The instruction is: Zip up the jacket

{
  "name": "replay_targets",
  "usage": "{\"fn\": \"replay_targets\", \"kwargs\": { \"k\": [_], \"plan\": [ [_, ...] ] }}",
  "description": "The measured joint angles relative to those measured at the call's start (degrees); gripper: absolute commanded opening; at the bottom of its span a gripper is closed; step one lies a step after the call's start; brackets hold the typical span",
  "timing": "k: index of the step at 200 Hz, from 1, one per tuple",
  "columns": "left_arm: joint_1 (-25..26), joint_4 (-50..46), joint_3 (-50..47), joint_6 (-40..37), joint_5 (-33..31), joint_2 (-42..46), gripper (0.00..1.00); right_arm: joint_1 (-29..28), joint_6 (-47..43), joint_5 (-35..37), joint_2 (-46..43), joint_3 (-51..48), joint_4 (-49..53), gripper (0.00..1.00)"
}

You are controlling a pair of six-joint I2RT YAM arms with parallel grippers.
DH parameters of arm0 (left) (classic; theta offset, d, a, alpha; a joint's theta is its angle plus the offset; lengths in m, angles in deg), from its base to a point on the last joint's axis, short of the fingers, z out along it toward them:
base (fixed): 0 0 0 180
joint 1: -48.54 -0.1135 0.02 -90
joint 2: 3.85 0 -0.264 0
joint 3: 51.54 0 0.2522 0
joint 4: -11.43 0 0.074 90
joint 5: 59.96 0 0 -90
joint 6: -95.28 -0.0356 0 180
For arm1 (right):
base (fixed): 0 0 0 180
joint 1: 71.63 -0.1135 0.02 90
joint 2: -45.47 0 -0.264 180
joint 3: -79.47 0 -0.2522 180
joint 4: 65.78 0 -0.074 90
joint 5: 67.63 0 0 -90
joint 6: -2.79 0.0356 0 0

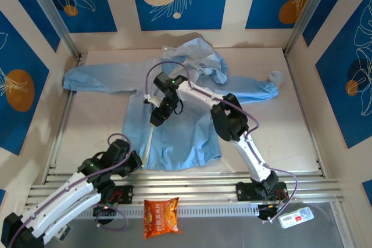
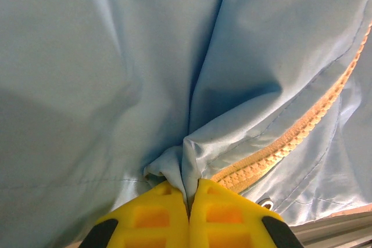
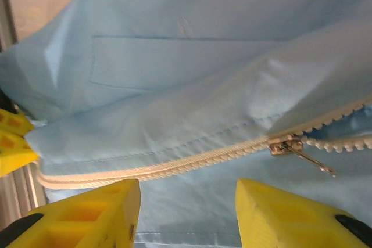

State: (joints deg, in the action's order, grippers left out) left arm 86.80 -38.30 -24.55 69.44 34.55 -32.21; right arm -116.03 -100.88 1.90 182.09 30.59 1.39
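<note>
Yellow-fingered right end effector hangs released above the light-blue thin fabric jacket spread on my pale bench. Its small metal zipper slider lies at 3 o'clock, whitish zipper teeth running roughly 9 to 3. I have the left end effector clenched on the hem.

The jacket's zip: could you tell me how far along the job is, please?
Done: on the jacket, the zip is meshed from hem to slider. In hand: the left hand is shut on the hem beside the zip, while the right hand hangs open over the slider. Left: the teeth beyond the slider are apart and need closing.
</note>
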Motion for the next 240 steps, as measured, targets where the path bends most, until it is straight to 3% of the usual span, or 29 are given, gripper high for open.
{"fn": "replay_targets", "kwargs": {
  "k": [41,89,159,240],
  "plan": [
    [0.0,0.0,0.0,0.0,0.2,0.0,0.00,0.2,-2.6,4.8,-0.1,0.2,-0.6,0.46],
    [0.0,0.5,0.0,0.0,1.0,-0.2,0.00,0.1,-13.2,9.0,-0.1,2.4,-2.2,0.49],
    [0.0,1.3,-0.1,-0.2,1.5,-0.7,0.00,-1.4,-30.6,14.6,-2.3,-9.2,-14.0,0.49],
    [0.0,2.1,-0.7,-0.1,1.7,-0.6,0.00,-2.4,-34.1,16.4,-3.0,-11.7,-19.2,0.45]
  ]
}}
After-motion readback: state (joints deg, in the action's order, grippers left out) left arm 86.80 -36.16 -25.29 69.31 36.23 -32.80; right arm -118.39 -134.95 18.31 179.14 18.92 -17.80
